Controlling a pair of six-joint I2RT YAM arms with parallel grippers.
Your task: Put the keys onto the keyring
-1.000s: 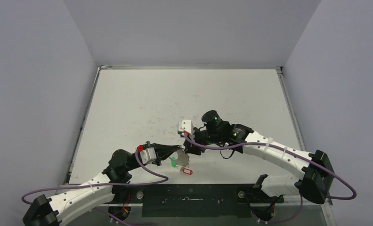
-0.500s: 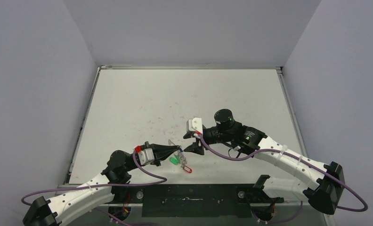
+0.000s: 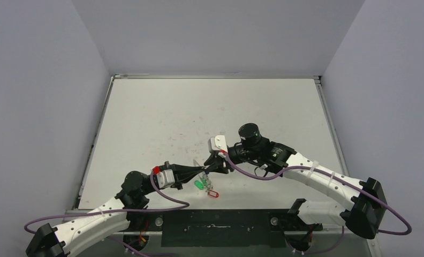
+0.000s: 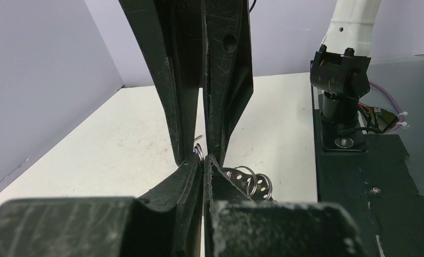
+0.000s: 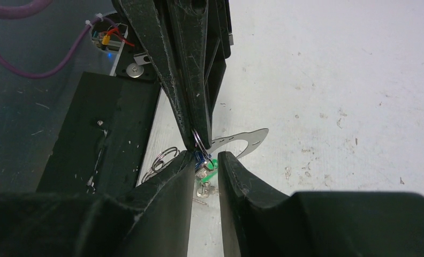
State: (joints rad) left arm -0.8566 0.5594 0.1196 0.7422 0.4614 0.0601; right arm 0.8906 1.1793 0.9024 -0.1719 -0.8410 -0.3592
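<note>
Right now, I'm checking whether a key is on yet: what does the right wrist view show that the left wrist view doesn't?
Only the right wrist view: a green tag, a silver key by it, and the keyring's flat metal edge. Only the left wrist view: the right arm's base. Both: a small wire loop where the two arms' jaws meet tip to tip, with more wire loops nearby.

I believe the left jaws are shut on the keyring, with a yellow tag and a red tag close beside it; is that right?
Not quite: the tag is green, not yellow. The top external view shows a green tag and a red tag close beside the keyring, on which the left jaws are shut.
</note>
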